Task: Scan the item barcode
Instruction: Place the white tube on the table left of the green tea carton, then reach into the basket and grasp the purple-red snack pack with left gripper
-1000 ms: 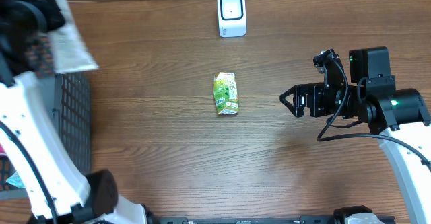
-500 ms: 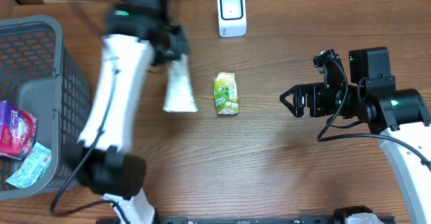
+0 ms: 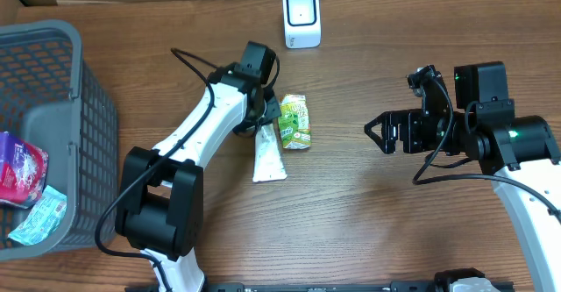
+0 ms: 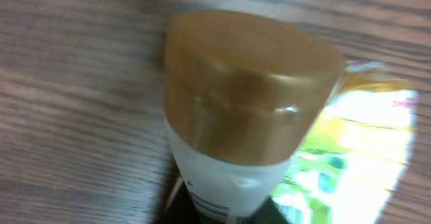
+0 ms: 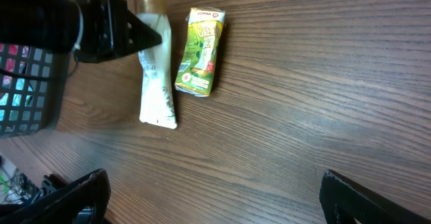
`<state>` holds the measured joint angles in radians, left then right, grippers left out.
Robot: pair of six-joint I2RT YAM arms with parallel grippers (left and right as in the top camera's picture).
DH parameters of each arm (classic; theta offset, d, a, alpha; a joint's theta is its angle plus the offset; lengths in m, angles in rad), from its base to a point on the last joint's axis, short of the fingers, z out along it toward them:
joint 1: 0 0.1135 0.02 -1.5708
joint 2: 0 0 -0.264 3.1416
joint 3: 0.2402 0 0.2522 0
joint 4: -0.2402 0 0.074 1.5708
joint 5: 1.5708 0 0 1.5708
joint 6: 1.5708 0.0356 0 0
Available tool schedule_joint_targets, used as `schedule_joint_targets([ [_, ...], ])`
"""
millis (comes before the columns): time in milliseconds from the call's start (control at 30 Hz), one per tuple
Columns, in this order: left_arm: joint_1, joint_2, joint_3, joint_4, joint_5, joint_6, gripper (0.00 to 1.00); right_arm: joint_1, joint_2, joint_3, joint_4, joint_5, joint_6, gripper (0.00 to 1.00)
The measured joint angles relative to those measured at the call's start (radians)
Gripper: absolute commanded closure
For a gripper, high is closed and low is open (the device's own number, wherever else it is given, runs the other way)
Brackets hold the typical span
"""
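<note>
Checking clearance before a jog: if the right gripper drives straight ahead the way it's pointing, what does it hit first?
Probably the green packet, roughly in line with the open right gripper, only bare table between them. Gripper height is unclear, so it might pass over it.

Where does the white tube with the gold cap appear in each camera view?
Overhead: the white tube lies near the centre, just left of the green packet.
Left wrist: the tube fills the centre, cap foremost; the packet is at right.
Right wrist: the tube lies upper left, the packet beside it.
Shared landmark: the green packet.
</note>
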<state>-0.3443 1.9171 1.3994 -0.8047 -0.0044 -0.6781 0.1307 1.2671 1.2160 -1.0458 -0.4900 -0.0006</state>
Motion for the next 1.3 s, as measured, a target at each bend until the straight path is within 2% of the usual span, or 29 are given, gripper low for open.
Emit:
schedule_joint_targets([
  [33,0.0,0.0,-0.011,0.002,-0.008,-0.002,0.65,0.0,0.0,0.0,-0.001,0.0,0.001,0.0],
  [200,0.005,-0.002,-0.019,0.004,-0.019,0.034,0.64,0.0,0.0,0.0,-0.001,0.0,0.001,0.0],
  [367,0.014,-0.005,0.078,-0.142,-0.021,0.075,0.56,0.0,0.0,0.0,-0.002,0.0,0.0,0.0],
  [667,0.118,-0.157,0.486,-0.449,-0.063,0.145,0.19,0.0,0.0,0.0,-0.002,0.0,0.0,0.0],
  [867,0.262,-0.319,0.603,-0.554,-0.107,0.203,0.14,0.0,0.0,0.0,-0.002,0.0,0.0,0.0],
  [1200,0.586,-0.492,0.606,-0.627,-0.123,0.269,0.13,0.0,0.0,0.0,-0.002,0.0,0.0,0.0],
  [1300,0.657,-0.546,0.606,-0.637,-0.127,0.271,0.07,0.0,0.0,0.0,-0.002,0.0,0.001,0.0],
])
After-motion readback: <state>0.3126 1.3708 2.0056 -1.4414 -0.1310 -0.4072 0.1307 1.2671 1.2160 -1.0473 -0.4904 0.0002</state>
